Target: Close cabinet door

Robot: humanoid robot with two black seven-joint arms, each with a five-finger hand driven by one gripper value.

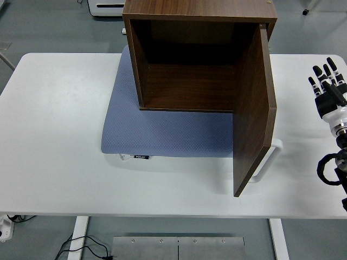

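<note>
A dark wooden cabinet [190, 59] stands on a blue-grey mat [162, 130] at the back middle of the white table [54, 135]. Its inside is empty. The cabinet door [255, 108] is hinged on the right side and swung wide open toward me, with a white handle [269, 160] on its outer face. My right hand [327, 84] hovers over the table's right edge, well to the right of the door and apart from it. Its fingers are straight and spread, holding nothing. The left arm is out of view.
The door's lower corner juts out close to the table's near edge. Behind the table, a white appliance [105, 6] stands on the grey floor. A metal plate [178, 248] and a cable [81, 246] lie under the table.
</note>
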